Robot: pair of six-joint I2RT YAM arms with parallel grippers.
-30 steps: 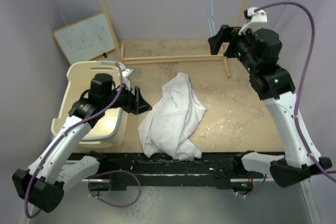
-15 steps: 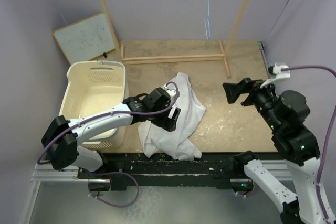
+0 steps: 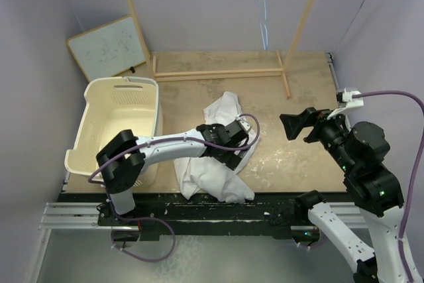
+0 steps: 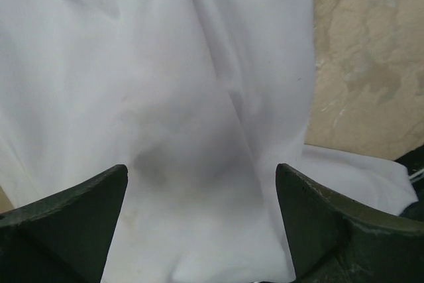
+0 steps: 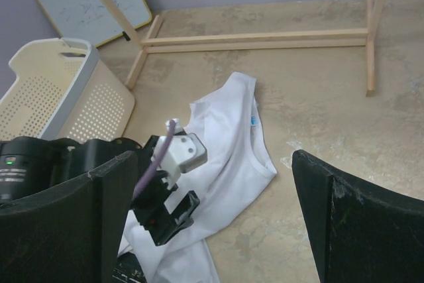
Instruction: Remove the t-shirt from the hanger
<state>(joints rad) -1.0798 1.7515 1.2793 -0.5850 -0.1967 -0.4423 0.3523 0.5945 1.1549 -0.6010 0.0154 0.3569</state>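
Standing basket (image 3: 122, 81): cream, just left of the t-shirt (image 3: 199, 177).
left gripper (image 4: 201, 177): low over the t-shirt's middle, jaws spread wide, only loose cloth beneath them.
t-shirt: crumpled white heap on the tabletop (image 3: 298, 71), blue neck label showing.
hanger (image 3: 264, 24): pale blue wire dangling free, well behind the t-shirt.
right gripper (image 3: 295, 124): raised to the t-shirt's right, jaws wide apart, gripping nothing.
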